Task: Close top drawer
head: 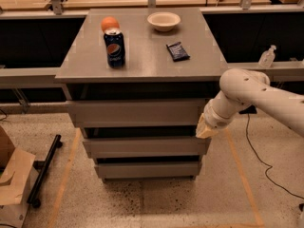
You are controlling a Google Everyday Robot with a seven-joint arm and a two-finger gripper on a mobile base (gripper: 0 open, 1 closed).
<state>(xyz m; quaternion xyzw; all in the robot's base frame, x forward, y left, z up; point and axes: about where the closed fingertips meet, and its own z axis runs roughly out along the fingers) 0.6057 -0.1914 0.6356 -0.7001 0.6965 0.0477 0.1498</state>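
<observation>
At right end of top drawer (137, 112) front: gripper (206, 128), apparently touching panel; open or closed, cannot tell. Drawer almost fully in under cabinet top (147, 63).

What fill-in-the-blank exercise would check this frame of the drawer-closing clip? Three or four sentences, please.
1. As the camera sees it, the gripper is at the ____ end of the top drawer front.
2. The grey cabinet shows ____ drawer fronts.
3. On the cabinet top, the orange stands just behind the ____.
4. The dark packet lies in front of the round, pale ____.
Missing words: right; three; soda can; bowl.
</observation>
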